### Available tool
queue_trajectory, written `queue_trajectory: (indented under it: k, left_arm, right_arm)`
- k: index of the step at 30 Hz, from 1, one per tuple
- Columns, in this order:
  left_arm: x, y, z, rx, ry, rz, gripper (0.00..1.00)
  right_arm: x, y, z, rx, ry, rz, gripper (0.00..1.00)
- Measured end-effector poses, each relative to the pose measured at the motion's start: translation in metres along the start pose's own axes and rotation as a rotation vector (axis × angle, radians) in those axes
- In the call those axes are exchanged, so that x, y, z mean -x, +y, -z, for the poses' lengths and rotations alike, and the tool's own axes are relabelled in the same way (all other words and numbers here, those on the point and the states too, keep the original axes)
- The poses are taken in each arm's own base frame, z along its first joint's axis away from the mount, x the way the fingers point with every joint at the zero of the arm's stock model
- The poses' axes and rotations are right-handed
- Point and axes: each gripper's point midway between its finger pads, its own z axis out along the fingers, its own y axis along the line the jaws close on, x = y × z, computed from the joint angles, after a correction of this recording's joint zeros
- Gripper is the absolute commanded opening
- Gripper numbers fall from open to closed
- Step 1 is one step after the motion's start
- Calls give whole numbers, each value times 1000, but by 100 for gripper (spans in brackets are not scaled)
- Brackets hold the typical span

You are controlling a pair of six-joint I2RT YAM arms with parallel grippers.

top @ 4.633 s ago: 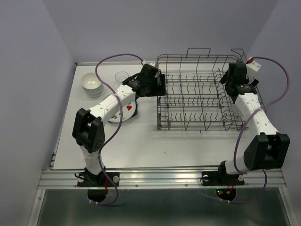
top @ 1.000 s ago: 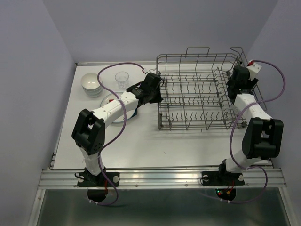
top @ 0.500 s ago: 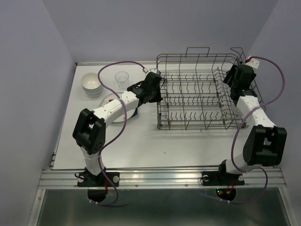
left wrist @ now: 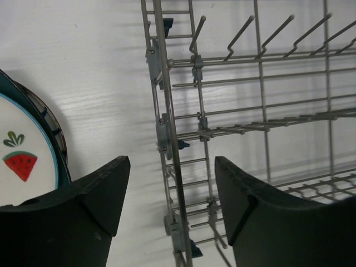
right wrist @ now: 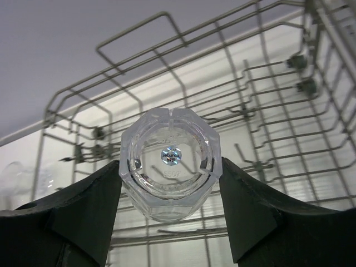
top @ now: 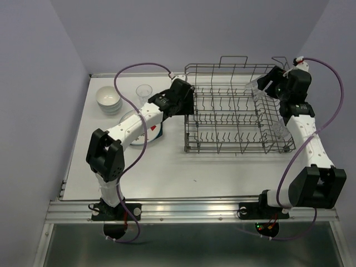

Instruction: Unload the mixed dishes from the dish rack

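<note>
My right gripper [top: 266, 83] is shut on a clear glass tumbler [top: 256, 85], held above the back right corner of the grey wire dish rack [top: 233, 119]. The right wrist view looks at the tumbler's [right wrist: 169, 161] base, pinched between both fingers. A second tumbler [top: 278, 130] sits in the rack's right side section. My left gripper [top: 188, 103] is open at the rack's left edge. In the left wrist view the gripper [left wrist: 171, 167] has the rack's edge wire [left wrist: 167, 122] between its fingers, untouched. The watermelon plate [left wrist: 19, 161] lies on the teal plate [left wrist: 53, 133], to the left.
Stacked white bowls [top: 108, 100] and another clear tumbler [top: 144, 92] stand on the white table at the back left. The plates [top: 154, 132] lie partly under my left arm. Purple walls close in the table on three sides.
My left gripper has opened off the rack's left edge wire. My right gripper has lifted the tumbler up and back, out of the rack's right section.
</note>
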Motion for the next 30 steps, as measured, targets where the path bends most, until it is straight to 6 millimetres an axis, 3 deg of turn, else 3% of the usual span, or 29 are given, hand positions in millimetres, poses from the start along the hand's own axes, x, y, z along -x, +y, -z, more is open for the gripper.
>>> queue_trajectory:
  k: [2, 6, 9, 11, 14, 17, 20, 24, 30]
  left_arm:
    - [18, -4, 8, -12, -43, -9, 95]
    - [47, -10, 36, -54, -129, -47, 99]
    - [73, -16, 76, -131, -251, -105, 99]
    - [89, -19, 115, -206, -362, -141, 99]
    - [104, -23, 167, -317, -513, -182, 99]
    - [113, -32, 201, -417, -625, -223, 99]
    - [114, -40, 213, -484, -689, -270, 99]
    - [106, -50, 207, -543, -699, -335, 99]
    - [96, -64, 209, -642, -716, -394, 99]
  right_arm:
    - [0, 17, 4, 77, 24, -40, 2]
    - [0, 63, 18, 297, 94, -144, 3]
    - [7, 100, 31, 488, 127, -228, 3]
    - [16, 132, 47, 664, 153, -296, 3]
    - [22, 160, 67, 823, 182, -345, 4]
    - [25, 188, 88, 970, 232, -384, 5]
    - [23, 214, 110, 1111, 305, -431, 4]
    - [11, 244, 138, 1273, 441, -481, 4]
    - [0, 262, 160, 1364, 567, -534, 4]
